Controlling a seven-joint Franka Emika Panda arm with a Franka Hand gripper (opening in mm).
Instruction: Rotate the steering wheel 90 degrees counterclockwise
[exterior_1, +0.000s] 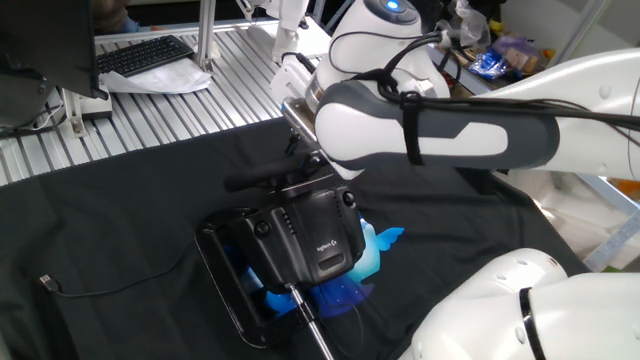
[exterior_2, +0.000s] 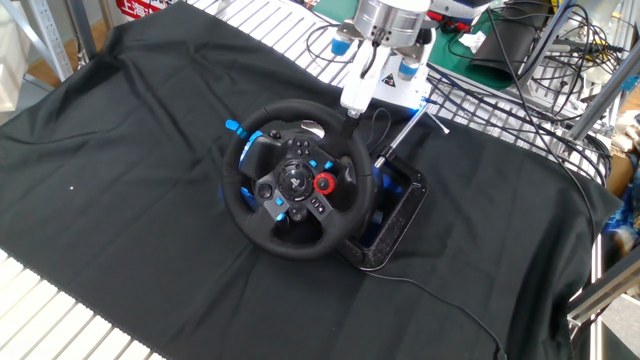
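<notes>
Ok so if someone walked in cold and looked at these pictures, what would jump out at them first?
Probably the black steering wheel with its blue accents and red knob, sitting mid-table on the black cloth. Next, the white robot arm, which fills much of one fixed view. Its tool is on the wheel's far rim, near the clamp frame on the wheel's right in the other fixed view.
</notes>
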